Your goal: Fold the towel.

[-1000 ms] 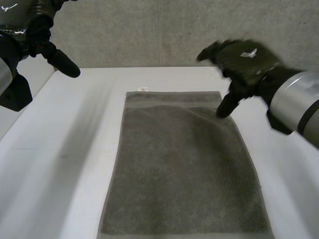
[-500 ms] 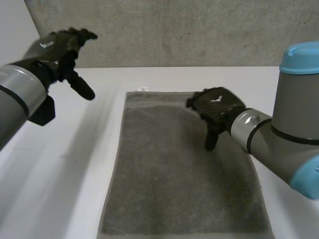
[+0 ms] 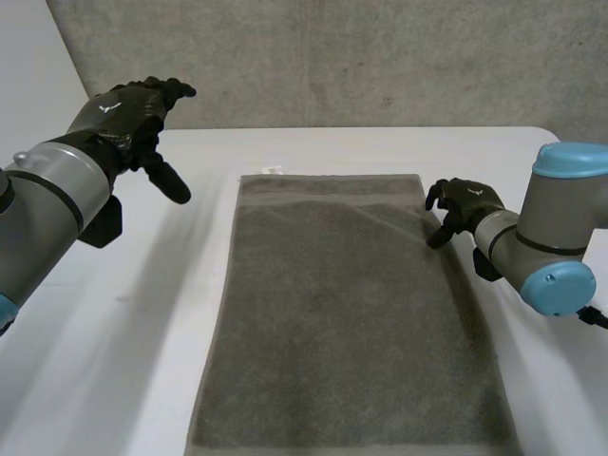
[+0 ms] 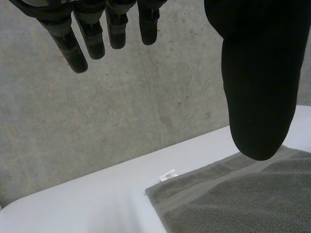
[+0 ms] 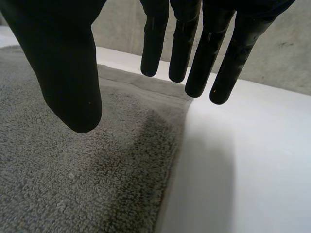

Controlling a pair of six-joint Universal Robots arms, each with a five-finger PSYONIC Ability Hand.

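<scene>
A grey towel [image 3: 351, 313] lies flat and lengthwise on the white table [image 3: 142, 361], with a small white label [image 3: 272, 170] at its far left corner. My left hand [image 3: 128, 109] hovers open above the table, left of that corner; the left wrist view shows its straight fingers [image 4: 82, 41] and thumb over the towel's [image 4: 243, 199] labelled corner [image 4: 168, 174]. My right hand [image 3: 463, 203] is low at the towel's right edge near the far right corner. Its fingers [image 5: 223, 53] hang straight just above that corner, its thumb [image 5: 68, 73] over the towel [image 5: 87, 170], holding nothing.
A concrete wall [image 3: 361, 66] rises behind the table's far edge. Bare white table [image 5: 252, 160] runs along the towel's right side and more widely on its left. My right arm's elbow [image 3: 560, 256] stands over the table right of the towel.
My right hand has drawn back from over the towel's upper middle to its right edge near the far corner. The left hand has shifted only slightly.
</scene>
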